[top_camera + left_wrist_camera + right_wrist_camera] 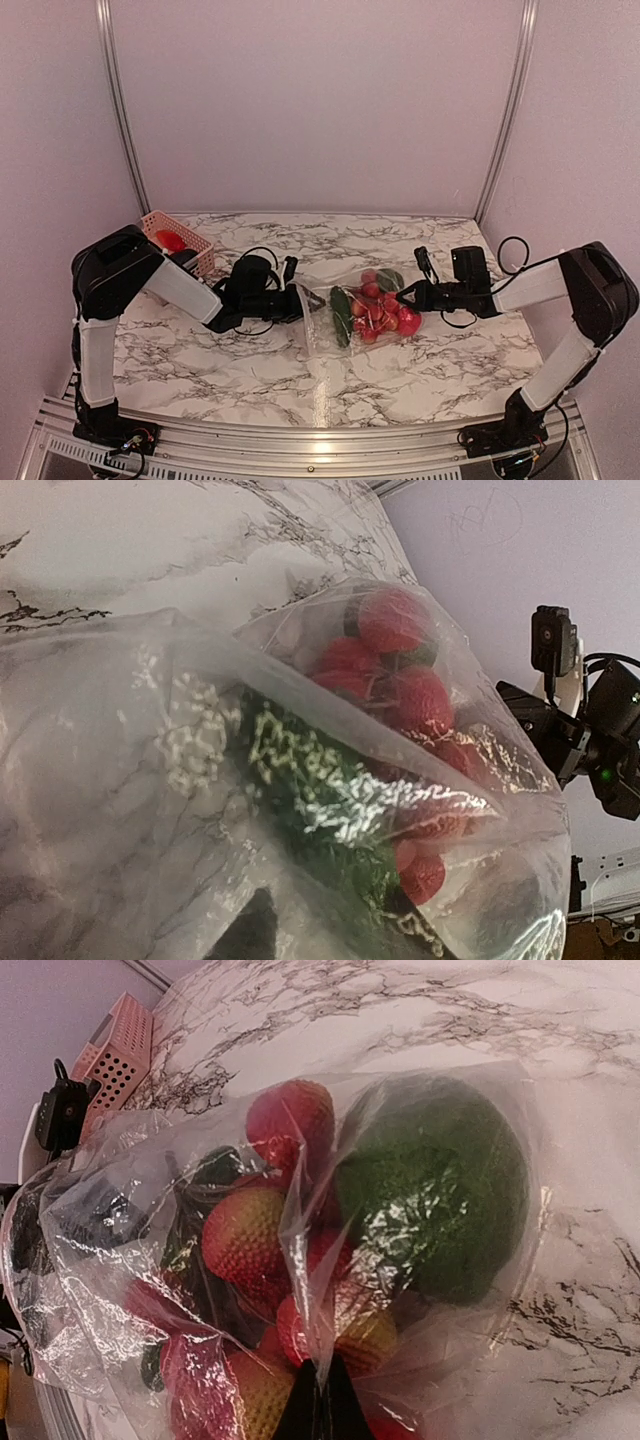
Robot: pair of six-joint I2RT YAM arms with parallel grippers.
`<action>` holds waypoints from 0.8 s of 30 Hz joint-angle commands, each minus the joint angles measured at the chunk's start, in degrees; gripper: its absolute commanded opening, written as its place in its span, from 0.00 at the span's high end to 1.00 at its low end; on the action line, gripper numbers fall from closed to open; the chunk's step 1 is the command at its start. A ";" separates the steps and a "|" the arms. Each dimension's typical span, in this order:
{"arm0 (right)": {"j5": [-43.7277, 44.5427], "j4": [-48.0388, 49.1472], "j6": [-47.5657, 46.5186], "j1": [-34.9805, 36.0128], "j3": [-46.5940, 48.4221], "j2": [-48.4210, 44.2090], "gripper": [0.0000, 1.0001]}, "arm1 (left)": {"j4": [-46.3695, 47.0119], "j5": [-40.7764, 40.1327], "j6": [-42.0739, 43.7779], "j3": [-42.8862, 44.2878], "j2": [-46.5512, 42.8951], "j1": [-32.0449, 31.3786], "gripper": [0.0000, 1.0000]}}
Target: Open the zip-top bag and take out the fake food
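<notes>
Pink slatted plastic basket (197, 243) sits at the back-left of the surface (250, 370), close to the side wall. Surface has a white marble pattern with grey veining. Two aluminium uprights (120, 110) flank the plain pale back panel (320, 100). Ridged aluminium rail (320, 445) runs along the near edge.

Marble-pattern worktop (420, 375) carries the zip-top bag (322, 322) near centre, fake food (378, 310) bunched in its right half, and a pink basket (200, 246) at the far-left corner, well apart.
</notes>
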 commanded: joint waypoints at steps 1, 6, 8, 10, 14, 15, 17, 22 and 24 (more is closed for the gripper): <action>-0.85 -0.45 -0.19 -0.47 1.27 2.50 1.00 | -1.69 -0.33 -0.77 4.17 3.15 -0.57 0.62; -1.34 0.24 0.11 0.16 1.44 4.50 1.00 | -3.07 0.35 0.04 7.91 5.73 -1.36 0.57; -1.58 0.39 0.19 0.63 1.58 5.03 1.00 | -4.48 0.30 0.61 9.14 6.58 -1.71 0.53; -1.76 0.61 0.29 1.19 1.83 5.48 1.00 | -6.42 -0.10 1.57 10.37 7.06 -2.25 0.50; -2.26 1.08 0.76 2.52 2.42 6.39 1.00 | -12.22 -1.77 4.25 12.93 7.96 -3.33 0.45; -2.46 1.28 0.91 2.93 2.62 6.61 1.00 | -13.89 -2.44 5.08 13.56 8.08 -3.68 0.44; -2.82 1.92 1.31 3.79 2.78 6.90 1.00 | -17.04 -3.94 6.25 14.61 8.26 -4.20 0.44; -2.93 2.21 1.60 5.10 3.02 6.99 1.00 | -28.21 -9.33 9.56 18.50 8.73 -5.03 0.41; -2.91 1.98 1.47 5.11 2.88 6.52 1.00 | -31.76 -11.11 10.36 19.71 8.84 -4.99 0.38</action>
